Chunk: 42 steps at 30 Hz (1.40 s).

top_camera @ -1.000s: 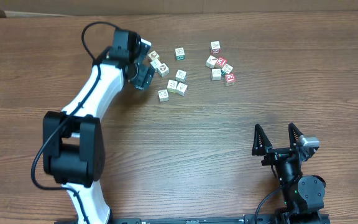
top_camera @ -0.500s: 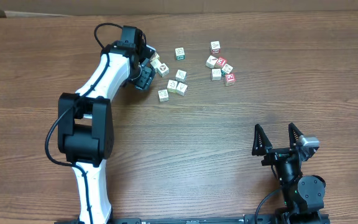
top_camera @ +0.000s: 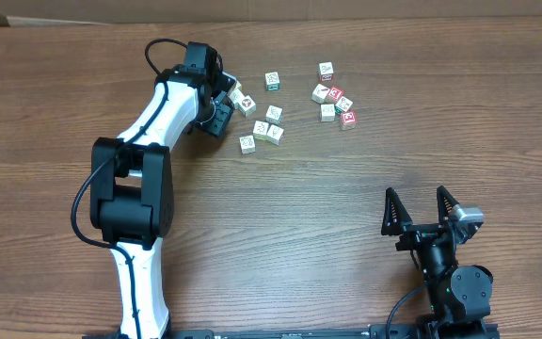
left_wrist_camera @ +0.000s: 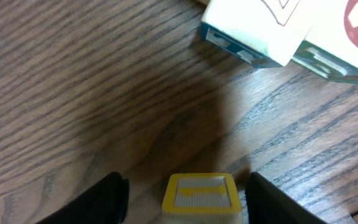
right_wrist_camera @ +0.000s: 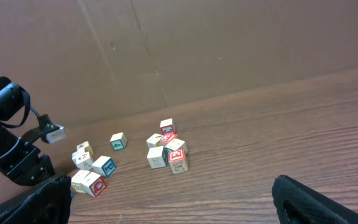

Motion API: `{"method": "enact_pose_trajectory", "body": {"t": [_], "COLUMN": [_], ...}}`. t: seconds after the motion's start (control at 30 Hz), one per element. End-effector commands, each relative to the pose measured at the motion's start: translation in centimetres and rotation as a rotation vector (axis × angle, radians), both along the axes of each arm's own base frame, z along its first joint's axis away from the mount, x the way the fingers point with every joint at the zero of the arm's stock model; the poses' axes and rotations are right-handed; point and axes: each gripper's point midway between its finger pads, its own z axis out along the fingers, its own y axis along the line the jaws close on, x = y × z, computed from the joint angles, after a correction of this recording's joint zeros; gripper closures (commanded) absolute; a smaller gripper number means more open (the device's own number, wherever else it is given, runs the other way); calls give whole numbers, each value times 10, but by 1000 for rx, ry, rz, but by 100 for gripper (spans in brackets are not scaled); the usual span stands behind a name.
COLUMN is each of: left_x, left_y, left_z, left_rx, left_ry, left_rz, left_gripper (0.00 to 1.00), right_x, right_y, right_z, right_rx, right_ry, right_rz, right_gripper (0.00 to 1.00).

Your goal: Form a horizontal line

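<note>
Small cream picture cubes lie loose in scattered groups; the horizontal line is not in view. My left gripper (top_camera: pixel 225 98) is at the left end of the near group. In the left wrist view a yellow-framed cube (left_wrist_camera: pixel 202 194) sits between the black fingers (left_wrist_camera: pixel 101 202) of the left gripper (left_wrist_camera: pixel 188 184), with a gap showing on its left side. Two more cubes (left_wrist_camera: pixel 272 28) lie just ahead of it. My right gripper (top_camera: pixel 417 195) stands wide open with nothing in it near the front right, far from the cubes.
A second cluster with red-printed cubes (top_camera: pixel 335 96) lies to the right, and a green-printed cube (top_camera: pixel 272 81) sits alone between the groups. Three cubes (top_camera: pixel 262 132) lie in front of the left gripper. The right wrist view shows the same cubes (right_wrist_camera: pixel 166 149) before a brown wall.
The left arm's elbow swung right and its jaws have narrowed around the yellow-framed cube. The right arm has not moved.
</note>
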Motion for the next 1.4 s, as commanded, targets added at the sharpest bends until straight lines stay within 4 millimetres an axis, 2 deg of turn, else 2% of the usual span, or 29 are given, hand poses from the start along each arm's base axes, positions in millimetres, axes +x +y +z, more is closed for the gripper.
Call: {"method": "enact_pose_trajectory", "body": {"t": [0.0, 0.37, 0.9, 1.07, 1.23, 1.37], "left_x": [4, 2, -3, 5, 17, 21], "left_y": [-4, -4, -2, -2, 6, 3], "left_z": [-1, -1, 0, 20, 57, 90], "left_rx": [-25, -31, -28, -24, 14, -12], "left_ry": [2, 11, 36, 20, -19, -35], "left_rz": [14, 38, 65, 81, 123, 188], "left_gripper": [47, 63, 73, 76, 81, 86], "right_x": [0, 0, 0, 0, 0, 0], "right_y": [1, 1, 1, 1, 1, 1], "right_z": [-3, -3, -3, -3, -3, -3], "right_rx": [-3, -3, -3, -3, -3, -3], "right_ry": [1, 1, 1, 2, 1, 1], "right_rz": [6, 6, 6, 6, 6, 6], "right_gripper": [0, 0, 0, 0, 0, 0]}}
